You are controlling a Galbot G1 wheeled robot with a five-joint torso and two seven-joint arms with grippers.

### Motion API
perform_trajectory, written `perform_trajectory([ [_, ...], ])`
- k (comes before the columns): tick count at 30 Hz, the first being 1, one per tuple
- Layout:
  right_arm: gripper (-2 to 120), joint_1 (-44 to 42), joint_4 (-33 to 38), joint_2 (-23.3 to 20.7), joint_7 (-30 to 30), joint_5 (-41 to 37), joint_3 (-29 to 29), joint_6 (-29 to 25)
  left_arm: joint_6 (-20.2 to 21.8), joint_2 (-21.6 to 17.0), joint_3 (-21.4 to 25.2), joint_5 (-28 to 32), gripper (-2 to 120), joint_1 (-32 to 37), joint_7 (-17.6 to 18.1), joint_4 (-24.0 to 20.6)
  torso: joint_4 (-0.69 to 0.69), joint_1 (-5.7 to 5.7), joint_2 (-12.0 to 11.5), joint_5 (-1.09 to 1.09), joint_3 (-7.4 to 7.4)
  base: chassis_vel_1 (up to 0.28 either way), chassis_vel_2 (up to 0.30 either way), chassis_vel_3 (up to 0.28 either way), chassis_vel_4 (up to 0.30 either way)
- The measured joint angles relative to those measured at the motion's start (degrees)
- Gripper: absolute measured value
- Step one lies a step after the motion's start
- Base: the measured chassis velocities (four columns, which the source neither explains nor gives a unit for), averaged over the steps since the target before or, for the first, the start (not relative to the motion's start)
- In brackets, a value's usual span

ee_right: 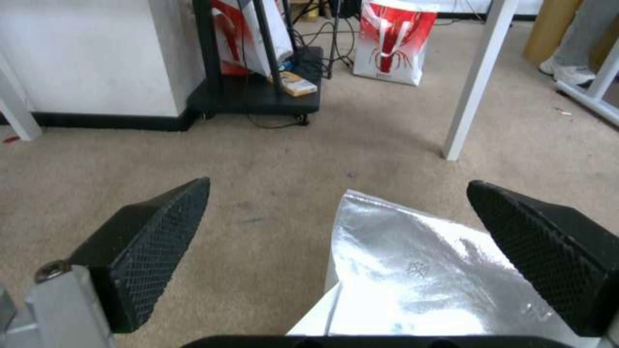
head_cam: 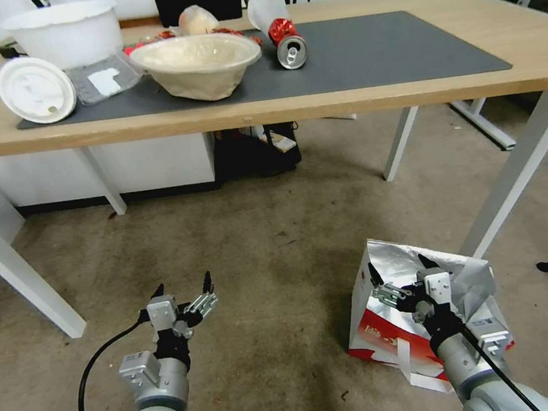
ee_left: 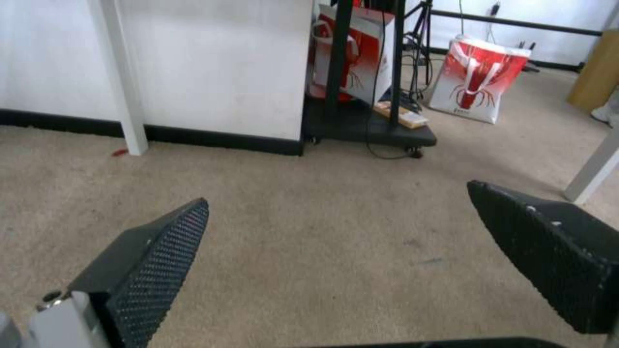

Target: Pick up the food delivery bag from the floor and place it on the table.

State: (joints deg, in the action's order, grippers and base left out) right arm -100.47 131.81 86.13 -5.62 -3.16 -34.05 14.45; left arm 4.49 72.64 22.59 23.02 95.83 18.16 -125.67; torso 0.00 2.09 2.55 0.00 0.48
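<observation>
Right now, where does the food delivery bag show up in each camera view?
Head view: the food delivery bag is at lower right on the floor, under the right claw.
Left wrist view: not in it.
Right wrist view: its foil top between the claw's fingers.
Shared landmark: black cart.

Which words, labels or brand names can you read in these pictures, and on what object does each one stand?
No text can be read with certainty.
Food delivery bag: small print on the red band, too blurred to read; a faint stamp on the foil, illegible.
Red can on the table: no readable label.
Red-and-white bags behind: lobster picture, small print below it too small to read.
</observation>
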Motion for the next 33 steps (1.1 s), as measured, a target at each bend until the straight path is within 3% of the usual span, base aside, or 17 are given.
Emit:
perform_trajectory([
  [5,100,-0.08,0.1,0.04,-0.01,0.0,0.0,0.0,-0.02,0.02,-0.11,-0.02,100,0.04,0.0,0.03,0.0,-0.17,-1.11,0.0,-0.48,0.0,0.0,0.0,0.0],
  [16,100,-0.21,-0.12,0.06,-0.16,-0.02,0.09,-0.29,-1.76,0.03,-0.06,-0.34,100,0.0,-0.66,1.04,-0.01,-0.22,-1.23,0.0,-0.48,0.0,0.0,0.0,0.0],
  [21,100,2.26,-2.29,-3.18,-3.9,-0.24,-2.08,-4.05,-3.42,-0.08,-0.09,-0.95,100,-0.24,-1.19,1.65,-0.01,-0.2,-1.08,0.01,-0.48,0.0,0.0,0.0,0.0],
  [24,100,6.11,-6.44,-9.83,-9.04,-3.34,-4.56,-6.83,-2.6,-0.48,0.02,-1.02,100,-0.18,-1.03,1.22,0.0,-0.18,-1.0,0.02,-0.49,0.0,0.0,0.0,0.0],
  [25,100,6.11,-6.44,-9.83,-9.04,-3.34,-4.56,-6.83,-2.6,-0.48,0.02,-1.02,100,-0.18,-1.03,1.22,0.0,-0.18,-1.0,0.02,-0.49,0.0,0.0,0.0,0.0],
  [29,100,12.59,-16.31,-21.21,-18.63,-11.79,-6.55,-16.61,-1.56,-0.6,0.14,-1.4,100,-0.19,-0.63,0.6,0.0,-0.16,-0.92,0.03,-0.48,0.0,0.0,0.0,0.0],
  [30,100,12.59,-16.31,-21.21,-18.63,-11.79,-6.55,-16.61,-1.56,-0.6,0.14,-1.4,100,-0.19,-0.63,0.6,0.0,-0.16,-0.92,0.03,-0.48,0.0,0.0,0.0,0.0],
  [33,100,18.35,-23.41,-27.95,-25.78,-16.47,-6.78,-19.58,-1.55,-0.47,0.27,-1.4,100,-0.25,-0.48,0.54,0.0,-0.15,-0.86,0.02,-0.48,0.0,0.0,0.0,0.0],
])
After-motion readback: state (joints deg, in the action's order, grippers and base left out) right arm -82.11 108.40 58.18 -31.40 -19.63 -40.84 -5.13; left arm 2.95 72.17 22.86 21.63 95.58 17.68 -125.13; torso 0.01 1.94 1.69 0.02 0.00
